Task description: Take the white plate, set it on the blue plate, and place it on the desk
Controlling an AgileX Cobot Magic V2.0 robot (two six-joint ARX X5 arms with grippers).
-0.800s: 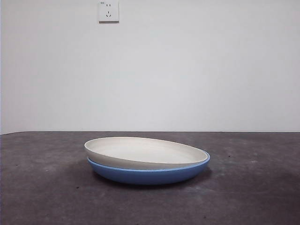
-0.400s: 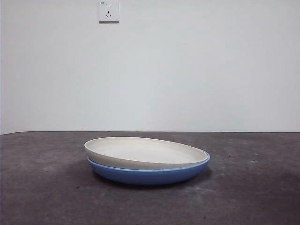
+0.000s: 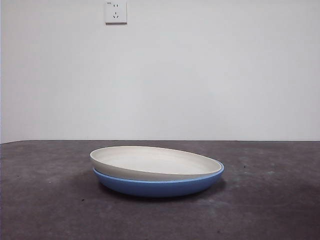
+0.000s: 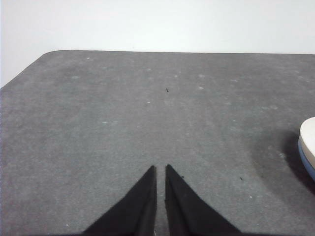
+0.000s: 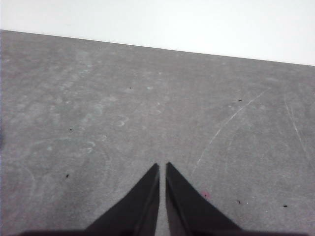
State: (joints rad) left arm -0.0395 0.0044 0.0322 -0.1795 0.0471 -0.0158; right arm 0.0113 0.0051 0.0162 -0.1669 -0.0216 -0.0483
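The white plate lies tilted inside the blue plate in the middle of the desk in the front view. Its left rim sits higher than its right rim. In the left wrist view only an edge of the white plate and of the blue plate shows. My left gripper is shut and empty over bare desk, well apart from the plates. My right gripper is shut and empty over bare desk; no plate shows in its view. Neither arm shows in the front view.
A white wall with a socket stands behind the desk. The desk's rounded corner shows in the left wrist view.
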